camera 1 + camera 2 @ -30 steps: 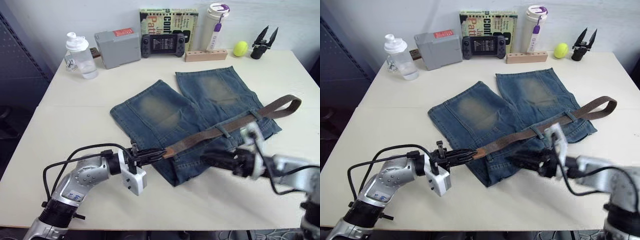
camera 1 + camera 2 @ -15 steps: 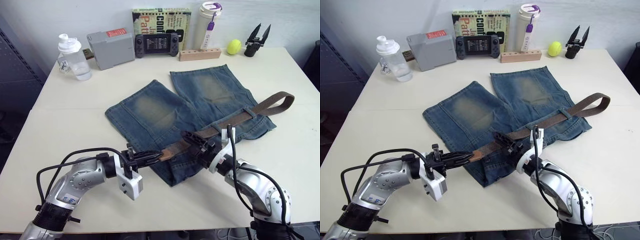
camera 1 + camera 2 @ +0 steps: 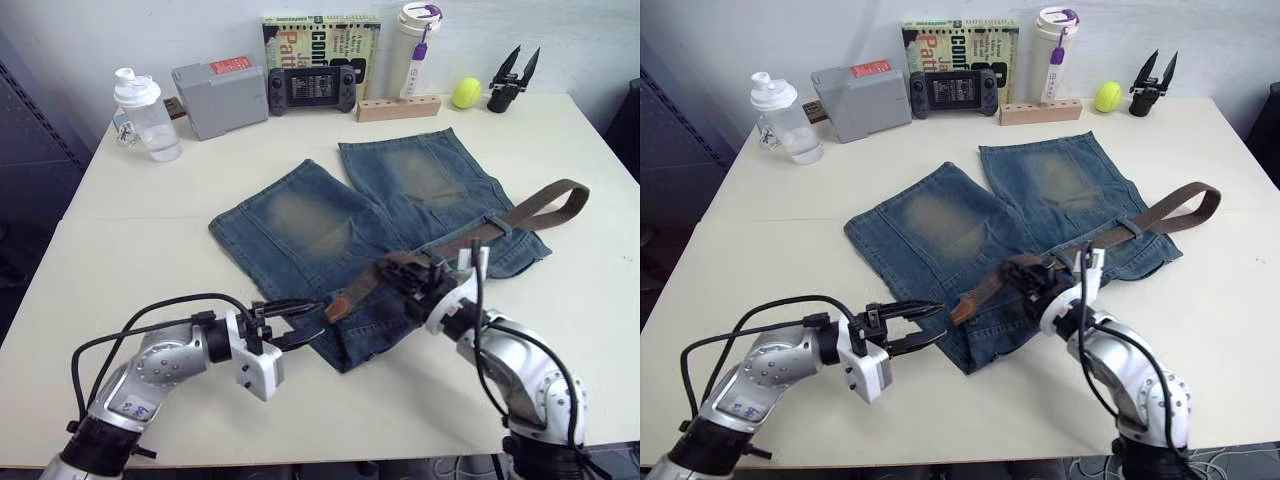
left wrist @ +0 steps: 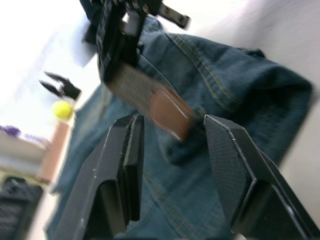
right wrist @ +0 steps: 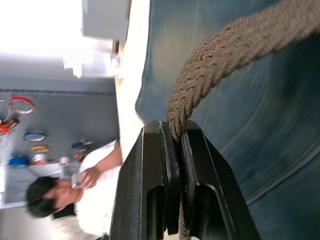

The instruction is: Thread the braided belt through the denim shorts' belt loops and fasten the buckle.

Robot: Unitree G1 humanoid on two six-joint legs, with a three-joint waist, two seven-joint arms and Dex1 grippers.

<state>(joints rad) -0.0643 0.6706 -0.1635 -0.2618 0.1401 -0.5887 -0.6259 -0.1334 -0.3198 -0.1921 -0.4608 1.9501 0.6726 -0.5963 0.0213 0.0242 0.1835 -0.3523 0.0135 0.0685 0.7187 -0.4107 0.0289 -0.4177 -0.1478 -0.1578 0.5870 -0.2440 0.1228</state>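
Note:
The denim shorts (image 3: 320,215) lie flat on the table with the waistband toward me. The braided belt (image 3: 470,235) runs along the waistband under a belt loop (image 3: 503,226) and folds back past the right hip. My right gripper (image 3: 395,275) is shut on the belt's middle, holding it slightly above the denim; the right wrist view shows the strap (image 5: 220,55) pinched between the fingers. The left gripper (image 3: 318,318) stands open just short of the belt's tan end (image 3: 340,305), which hangs free beyond its fingers (image 4: 125,165). I cannot make out the buckle.
Along the table's far edge stand a water bottle (image 3: 140,110), a grey box (image 3: 220,95), a game controller (image 3: 310,90), a book (image 3: 320,35), a white tumbler (image 3: 415,45), a wooden block (image 3: 400,108), a yellow ball (image 3: 465,93) and a black tool (image 3: 505,85). A person (image 5: 75,200) is off to the left of the table.
My left gripper has opened and let go of the belt's tan end. The right gripper has come in from the right and shut on the belt's middle, lifting it a little.

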